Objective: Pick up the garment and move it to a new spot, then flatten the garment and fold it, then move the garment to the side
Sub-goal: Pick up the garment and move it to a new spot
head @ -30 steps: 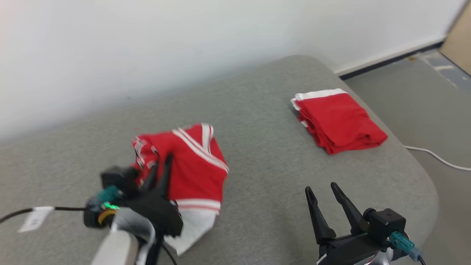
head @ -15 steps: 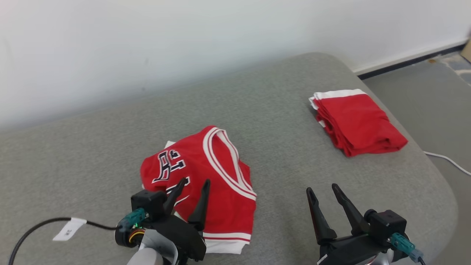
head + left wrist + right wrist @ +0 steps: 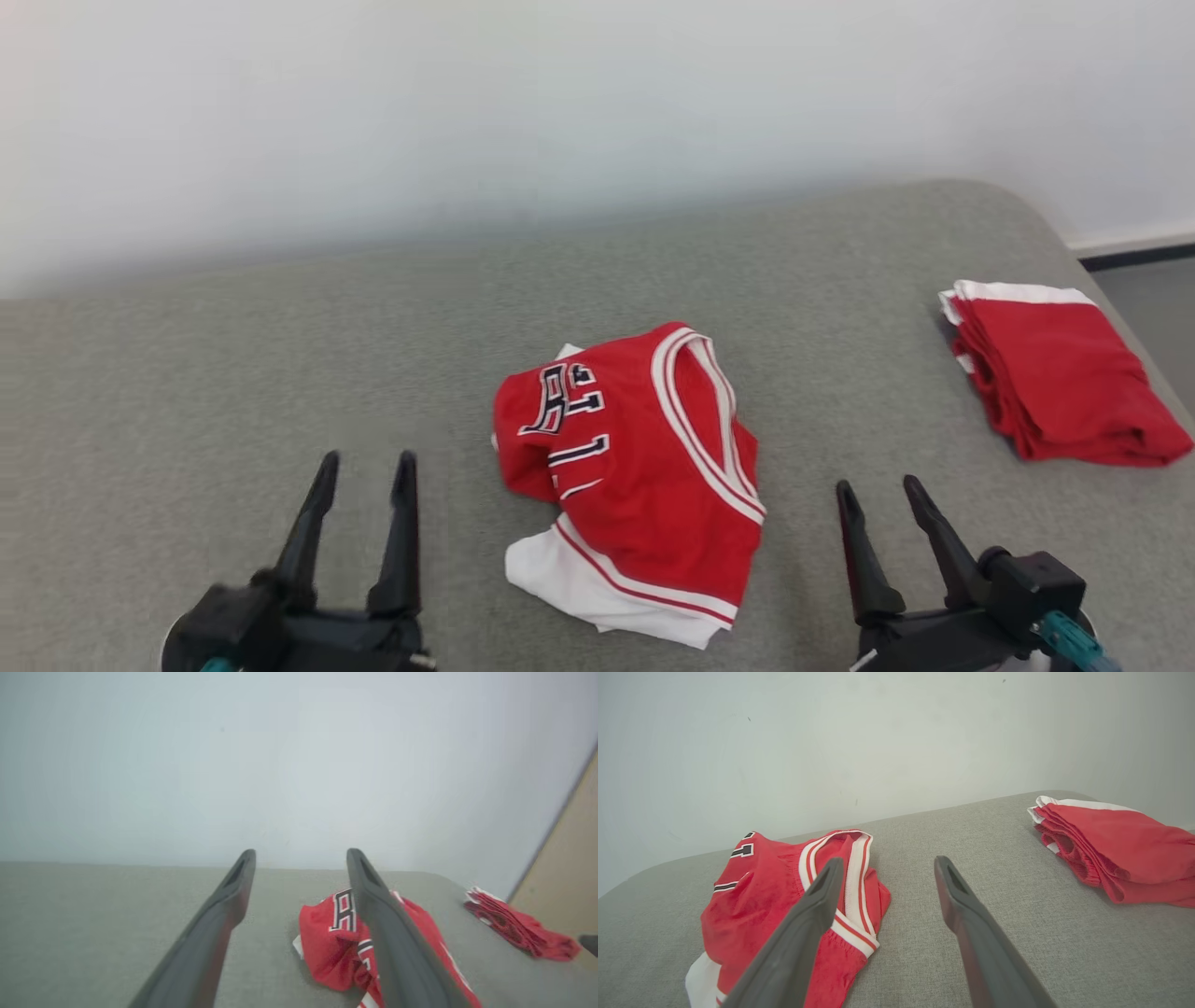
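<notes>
A grey woven-fabric surface (image 3: 233, 373) with a rounded far-right corner runs up to a plain white wall (image 3: 560, 112). The left gripper (image 3: 367, 459) and right gripper (image 3: 877, 485) are over its near part, each with its 2 fingers spread and nothing between them. The crumpled red jersey (image 3: 635, 467), white-trimmed with dark lettering, lies between the 2 grippers, touching neither. A folded red garment (image 3: 1064, 383) sits ahead and well to the right of the right gripper, by the surface's right edge. Beyond that edge are a dark skirting strip (image 3: 1134, 257) and grey floor (image 3: 1167, 308).
</notes>
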